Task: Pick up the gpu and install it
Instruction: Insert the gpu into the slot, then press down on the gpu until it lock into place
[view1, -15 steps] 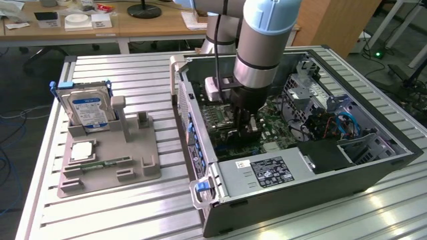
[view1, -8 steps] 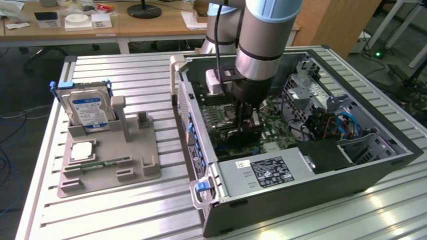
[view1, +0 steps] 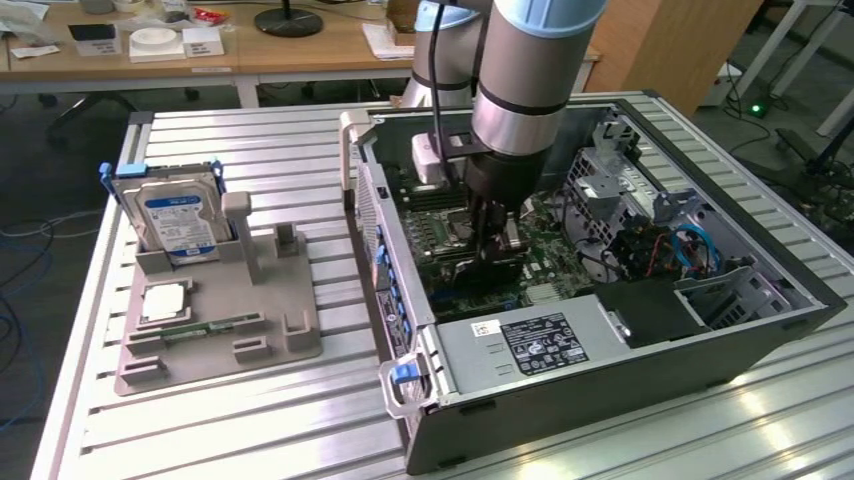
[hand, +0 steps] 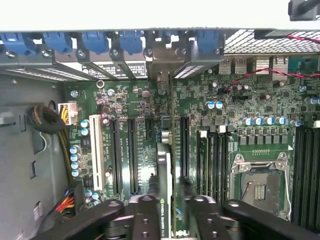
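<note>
Sitting open on tabletop (view1: 267, 420), computer case (view1: 747, 340); fingers (hand: 167, 215) inside, straddling gpu (hand: 164, 175) edgewise, motherboard slots (hand: 132, 155) flanking.

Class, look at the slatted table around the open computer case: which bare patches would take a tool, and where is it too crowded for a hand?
Bare slats lie on the table beyond the grey fixture, and in front between that fixture and the case. Inside the case it is crowded: the gripper straddles the gpu, edge-on at the motherboard slots.
</note>
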